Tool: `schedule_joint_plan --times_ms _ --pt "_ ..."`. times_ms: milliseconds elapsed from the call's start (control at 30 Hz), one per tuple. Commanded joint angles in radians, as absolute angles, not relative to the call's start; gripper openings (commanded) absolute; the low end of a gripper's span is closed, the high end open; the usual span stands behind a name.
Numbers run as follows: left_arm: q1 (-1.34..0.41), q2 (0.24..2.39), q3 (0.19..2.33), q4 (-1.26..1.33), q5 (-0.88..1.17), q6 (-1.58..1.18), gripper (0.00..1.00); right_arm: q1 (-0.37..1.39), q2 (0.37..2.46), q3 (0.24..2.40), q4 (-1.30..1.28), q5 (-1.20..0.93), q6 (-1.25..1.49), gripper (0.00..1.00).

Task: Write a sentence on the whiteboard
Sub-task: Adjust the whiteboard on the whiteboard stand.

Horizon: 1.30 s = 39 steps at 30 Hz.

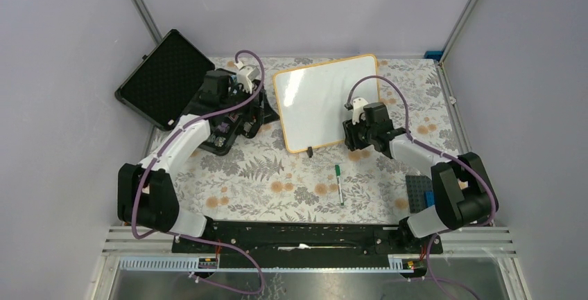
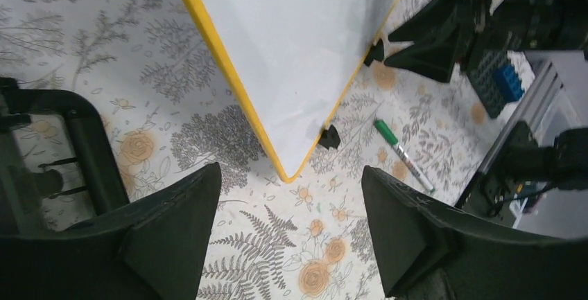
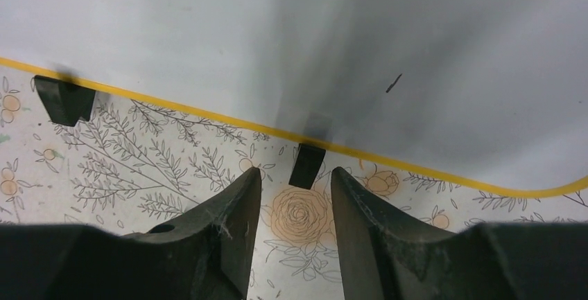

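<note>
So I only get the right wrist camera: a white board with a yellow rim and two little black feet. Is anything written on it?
Observer: Seen from above, the white rectangular whiteboard with the orange-yellow rim looks blank; no line of writing shows.
Operator: Where is the pen?
Observer: A green-capped marker lies on the floral tablecloth in front of the board, and neither arm holds it.
Operator: And the other arm?
Observer: Its left pincer stands open and empty, aimed at the board's near left corner.
</note>
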<state>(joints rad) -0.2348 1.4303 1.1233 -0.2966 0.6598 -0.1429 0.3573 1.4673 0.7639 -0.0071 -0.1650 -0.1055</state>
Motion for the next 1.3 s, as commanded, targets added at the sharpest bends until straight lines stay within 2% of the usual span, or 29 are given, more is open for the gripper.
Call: schedule_joint_plan --times_ms 0,433,533,567,733,933,1033,1100,1267 --pt "-0.238 1.431 1.074 -0.160 0.779 -0.029 0.79 0.364 1.511 0.773 0.081 -0.142 -0.131 0.48" --pt "-0.237 1.569 1.065 0.060 0.841 -0.138 0.75 0.363 1.577 0.821 0.049 -0.167 -0.138 0.41" --pt "-0.238 1.599 1.072 0.102 0.835 -0.161 0.74 0.361 1.584 0.827 0.045 -0.170 -0.142 0.37" --pt "-0.238 1.621 1.075 0.127 0.847 -0.175 0.71 0.362 1.589 0.832 0.039 -0.171 -0.142 0.32" --pt "-0.238 1.666 1.083 0.206 0.895 -0.224 0.58 0.362 1.600 0.842 0.026 -0.169 -0.144 0.24" --pt "-0.233 1.708 1.103 0.219 0.912 -0.245 0.25 0.362 1.599 0.835 0.020 -0.155 -0.154 0.13" --pt "-0.224 1.711 1.114 0.168 0.914 -0.216 0.11 0.362 1.600 0.829 0.018 -0.146 -0.159 0.00" --pt "-0.216 1.706 1.119 0.128 0.916 -0.188 0.02 0.362 1.601 0.828 0.016 -0.141 -0.160 0.00" --pt "-0.199 1.674 1.114 0.036 0.914 -0.115 0.00 0.362 1.604 0.828 0.015 -0.135 -0.161 0.00"
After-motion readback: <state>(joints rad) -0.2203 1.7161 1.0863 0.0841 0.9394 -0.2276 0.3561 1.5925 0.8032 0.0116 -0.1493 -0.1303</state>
